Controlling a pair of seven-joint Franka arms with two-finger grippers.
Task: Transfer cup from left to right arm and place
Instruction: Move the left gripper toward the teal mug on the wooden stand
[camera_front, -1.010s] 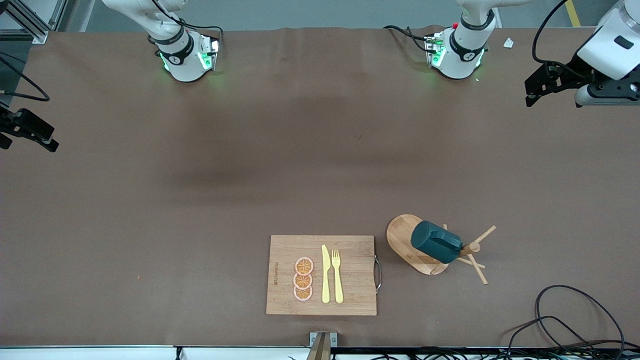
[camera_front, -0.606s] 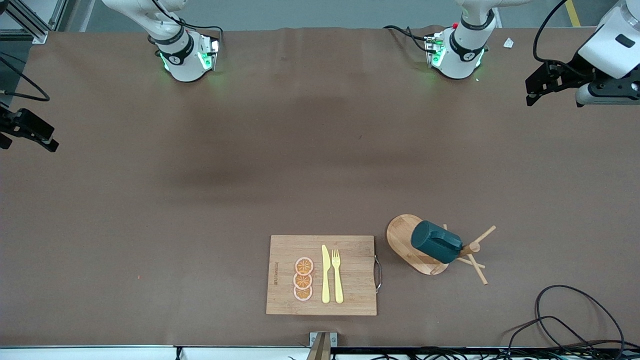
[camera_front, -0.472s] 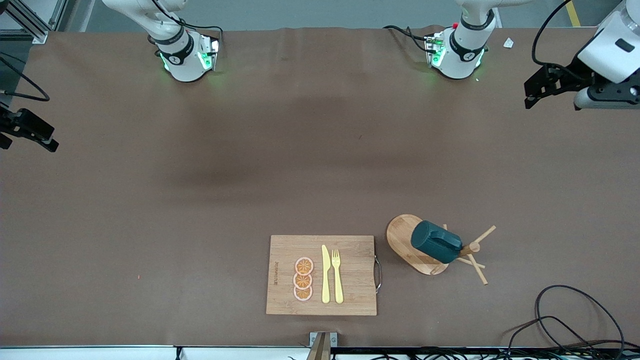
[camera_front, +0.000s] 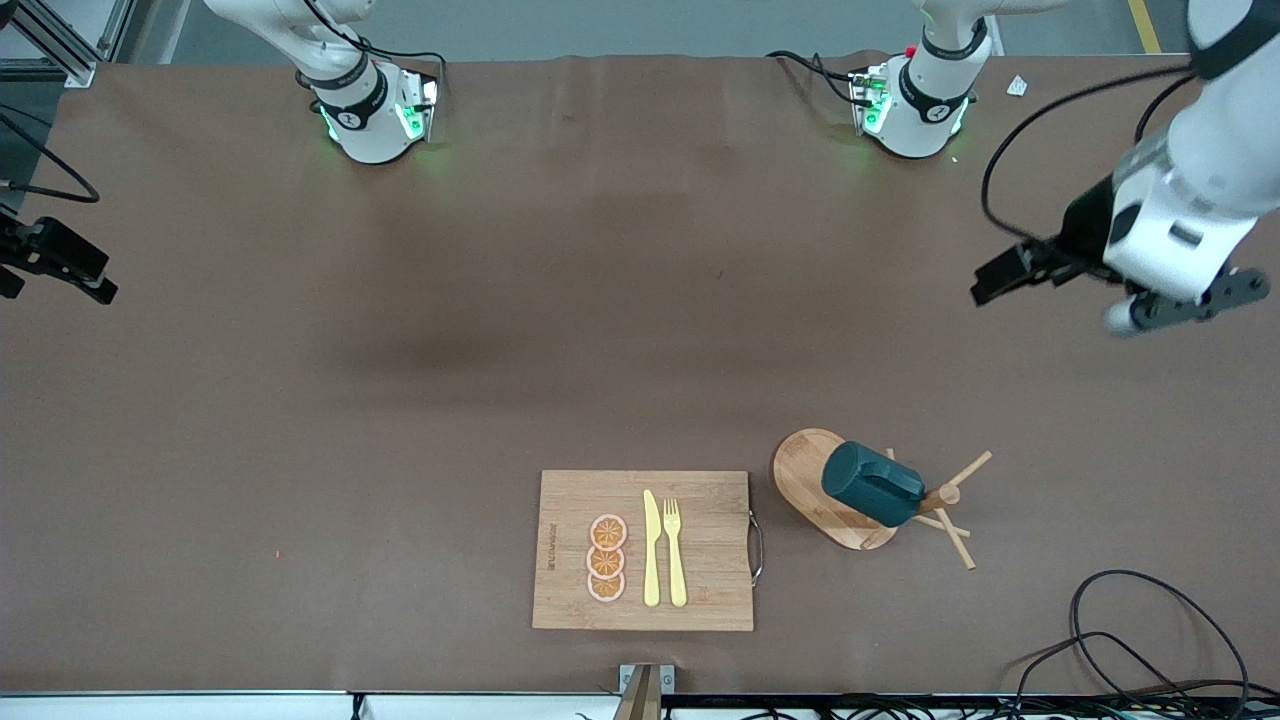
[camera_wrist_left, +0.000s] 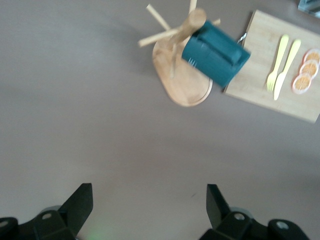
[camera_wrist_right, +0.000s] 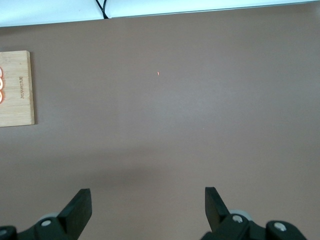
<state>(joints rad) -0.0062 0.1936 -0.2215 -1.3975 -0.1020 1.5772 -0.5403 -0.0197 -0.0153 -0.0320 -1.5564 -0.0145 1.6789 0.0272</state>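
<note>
The dark teal cup (camera_front: 872, 485) hangs tilted on a peg of the wooden peg rack (camera_front: 805, 468), near the front camera toward the left arm's end of the table. It also shows in the left wrist view (camera_wrist_left: 216, 51), with the rack's base (camera_wrist_left: 182, 82) under it. My left gripper (camera_wrist_left: 149, 200) is open and empty, high over bare table; in the front view its hand (camera_front: 1165, 290) is up in the air above the table. My right gripper (camera_wrist_right: 148, 202) is open and empty over bare table at the right arm's end, waiting.
A wooden cutting board (camera_front: 565, 500) lies beside the rack, toward the right arm's end. It carries orange slices (camera_front: 606, 558), a yellow knife (camera_front: 651, 548) and a yellow fork (camera_front: 674, 550). Black cables (camera_front: 1130, 630) lie at the table's front corner.
My left arm has swung down from the table's corner toward the middle and the rack, still open. The right arm, cup and rack have not moved.
</note>
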